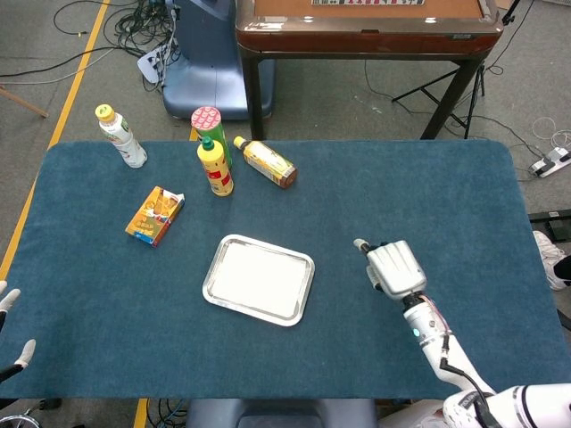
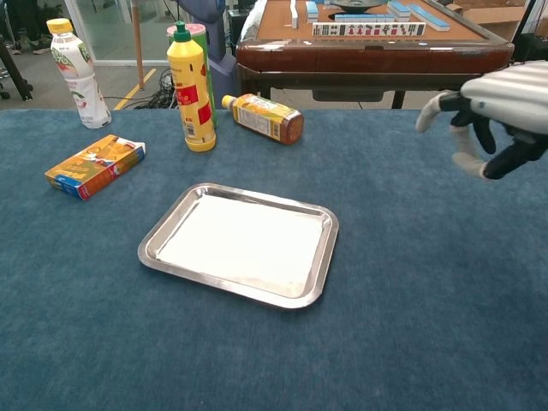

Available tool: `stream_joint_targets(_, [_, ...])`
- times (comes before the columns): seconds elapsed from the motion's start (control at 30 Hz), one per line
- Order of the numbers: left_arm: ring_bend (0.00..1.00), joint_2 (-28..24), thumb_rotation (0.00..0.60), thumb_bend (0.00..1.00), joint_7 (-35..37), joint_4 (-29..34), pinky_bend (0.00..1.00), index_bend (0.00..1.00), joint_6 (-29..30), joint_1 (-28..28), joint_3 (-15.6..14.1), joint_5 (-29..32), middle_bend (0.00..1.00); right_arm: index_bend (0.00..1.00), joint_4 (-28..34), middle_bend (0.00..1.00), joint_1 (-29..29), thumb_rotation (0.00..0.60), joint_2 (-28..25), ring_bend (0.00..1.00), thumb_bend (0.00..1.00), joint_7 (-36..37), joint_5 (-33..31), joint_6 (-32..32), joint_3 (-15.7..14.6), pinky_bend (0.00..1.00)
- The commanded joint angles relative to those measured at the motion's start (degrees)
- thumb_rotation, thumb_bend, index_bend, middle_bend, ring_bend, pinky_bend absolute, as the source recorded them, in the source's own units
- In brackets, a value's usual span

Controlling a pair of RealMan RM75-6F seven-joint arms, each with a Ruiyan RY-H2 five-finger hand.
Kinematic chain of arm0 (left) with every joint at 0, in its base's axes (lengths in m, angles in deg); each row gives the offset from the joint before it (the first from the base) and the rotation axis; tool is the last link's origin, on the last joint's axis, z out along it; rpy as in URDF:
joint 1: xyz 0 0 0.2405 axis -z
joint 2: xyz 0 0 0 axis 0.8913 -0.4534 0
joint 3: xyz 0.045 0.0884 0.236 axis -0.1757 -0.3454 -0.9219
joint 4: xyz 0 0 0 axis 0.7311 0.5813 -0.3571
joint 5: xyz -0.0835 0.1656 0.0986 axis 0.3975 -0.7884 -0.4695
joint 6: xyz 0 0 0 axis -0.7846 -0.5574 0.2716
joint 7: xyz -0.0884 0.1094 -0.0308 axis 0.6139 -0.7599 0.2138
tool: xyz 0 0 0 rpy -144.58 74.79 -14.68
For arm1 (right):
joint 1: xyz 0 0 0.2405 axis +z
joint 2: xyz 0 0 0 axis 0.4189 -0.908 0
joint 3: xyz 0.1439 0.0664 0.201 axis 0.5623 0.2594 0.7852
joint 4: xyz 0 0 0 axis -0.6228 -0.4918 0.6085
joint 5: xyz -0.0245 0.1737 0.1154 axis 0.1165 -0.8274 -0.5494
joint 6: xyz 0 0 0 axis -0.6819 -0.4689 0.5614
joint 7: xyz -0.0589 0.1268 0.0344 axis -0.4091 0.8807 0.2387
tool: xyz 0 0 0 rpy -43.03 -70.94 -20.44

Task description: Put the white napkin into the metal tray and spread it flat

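The metal tray [image 1: 306,267] [image 2: 329,235] lies at the middle of the blue table. The white napkin [image 1: 257,278] [image 2: 235,242] lies flat inside it and covers most of its floor. My right hand [image 1: 393,267] [image 2: 495,114] hovers over the cloth to the right of the tray, apart from it, fingers loosely curled downward with nothing in them. Only the fingertips of my left hand [image 1: 11,325] show at the left edge of the head view, near the table's front left corner, spread and holding nothing.
Behind the tray stand a yellow bottle [image 1: 215,166] [image 2: 191,90] with a green can [image 1: 210,125] behind it, and a brown bottle [image 1: 265,161] [image 2: 263,118] lying on its side. A white bottle [image 1: 120,136] [image 2: 79,73] and an orange box [image 1: 155,215] [image 2: 95,166] sit at the left.
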Motion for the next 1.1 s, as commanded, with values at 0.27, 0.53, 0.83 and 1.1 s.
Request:
stream_joint_targets(0.27, [0.01,0.54,0.600,0.29,-0.51,0.29,0.00,0.11,-1.41,1.58,0.38,-0.25,0.03,0.14,0.59,0.19,-11.33,0.600,-5.95,0.13,0.44,4.33,8.64,-10.20,-3.28,0.37])
stream_joint_targets(0.53, [0.01,0.85,0.600,0.29,-1.18,0.85,0.00,0.11,-1.93,2.40,0.39,-0.68,0.03,0.12,0.22,0.18,-19.05,0.600,-8.20,0.12,0.31,6.39,12.62,-16.12,-4.16,0.33])
stream_joint_targets(0.83, [0.01,0.75,0.600,0.29,-1.99,1.84,0.00,0.11,-1.78,2.99,0.18,-1.81,0.03,0.12,-0.81,0.15,-25.79,0.600,-8.86,0.08,0.09,9.44,18.38,-19.00,-5.13,0.27])
stream_joint_targets(1.1, [0.01,0.75,0.600,0.29,-2.45,2.33,0.00,0.11,-1.50,2.93,-0.18,-2.05,0.03,0.12,-1.80,0.15,-28.01,0.600,-9.21,0.08,0.09,9.99,20.50,-17.68,-3.34,0.26])
